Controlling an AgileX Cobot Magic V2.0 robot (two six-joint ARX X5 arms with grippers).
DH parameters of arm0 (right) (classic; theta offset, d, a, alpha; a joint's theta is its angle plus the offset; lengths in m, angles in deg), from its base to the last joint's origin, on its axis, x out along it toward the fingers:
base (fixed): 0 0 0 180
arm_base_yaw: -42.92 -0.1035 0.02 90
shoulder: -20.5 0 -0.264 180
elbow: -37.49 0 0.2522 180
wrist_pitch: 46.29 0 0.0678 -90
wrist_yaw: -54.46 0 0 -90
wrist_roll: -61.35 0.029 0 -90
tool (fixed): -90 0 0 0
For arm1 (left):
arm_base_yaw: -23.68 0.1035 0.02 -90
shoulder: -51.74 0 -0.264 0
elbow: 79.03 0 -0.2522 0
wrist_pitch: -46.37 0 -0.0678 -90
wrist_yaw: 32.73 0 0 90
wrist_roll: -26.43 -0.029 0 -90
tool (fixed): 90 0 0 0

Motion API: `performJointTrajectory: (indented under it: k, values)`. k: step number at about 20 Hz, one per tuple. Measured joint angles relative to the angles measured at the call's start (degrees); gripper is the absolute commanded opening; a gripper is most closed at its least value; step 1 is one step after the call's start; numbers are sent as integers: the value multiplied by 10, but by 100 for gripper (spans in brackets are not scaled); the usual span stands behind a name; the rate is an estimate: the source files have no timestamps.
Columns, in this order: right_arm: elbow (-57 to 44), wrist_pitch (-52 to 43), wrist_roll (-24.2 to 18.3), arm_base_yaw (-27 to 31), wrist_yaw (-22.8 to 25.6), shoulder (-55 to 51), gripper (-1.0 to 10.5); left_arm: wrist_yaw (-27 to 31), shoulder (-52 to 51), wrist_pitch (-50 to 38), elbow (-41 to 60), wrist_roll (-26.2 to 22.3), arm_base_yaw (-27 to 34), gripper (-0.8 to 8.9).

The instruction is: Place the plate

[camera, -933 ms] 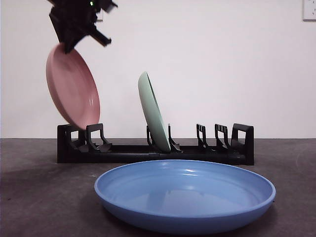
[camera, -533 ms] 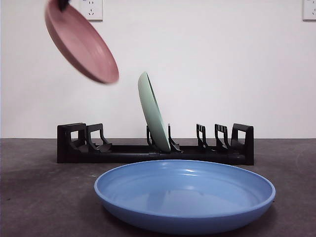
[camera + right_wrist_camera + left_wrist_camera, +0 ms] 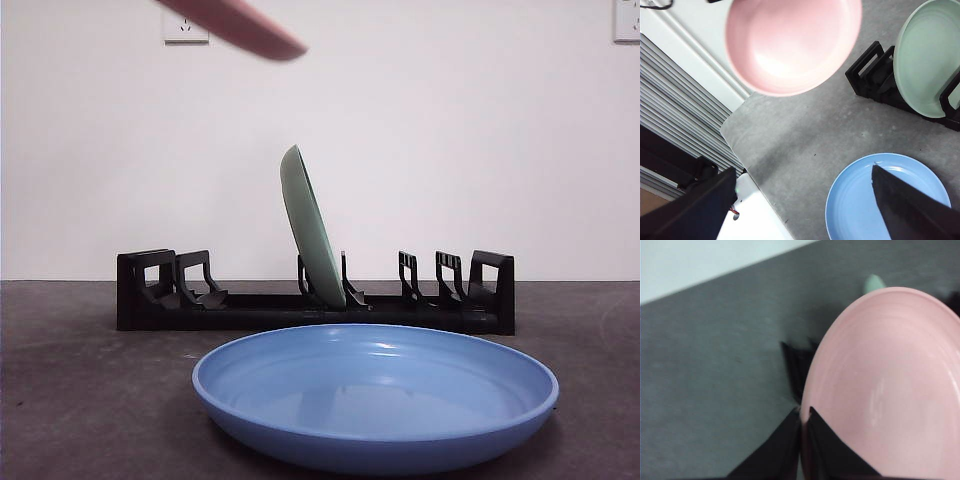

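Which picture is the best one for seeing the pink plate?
The right wrist view: most of the round pink plate shows from above, held in the air. The left wrist view shows it big but cut off, with the left claw pinching its rim. The front view catches only a blurry edge at the top.

The pink plate (image 3: 240,25) was motion-blurred and cut off by the front view's top edge, its holder out of sight. In the left wrist view the left gripper (image 3: 802,412) pinched its rim; the plate hid most of the black rack (image 3: 796,371) and green plate (image 3: 873,283) beyond.
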Motion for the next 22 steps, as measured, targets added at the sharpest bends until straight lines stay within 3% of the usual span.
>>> performJointTrajectory:
  k: [6, 12, 22]
  values:
    - [0, 6, -16, 0, 0, 0, 434, -105, -37, 0, 46, 14, -5, 13]
    - [0, 12, -23, 0, 11, -15, 434, -164, -100, -52, 201, 20, -7, 13]
    - [0, 79, -33, 0, 68, -57, 434, -284, -154, -233, 433, 60, -11, 13]
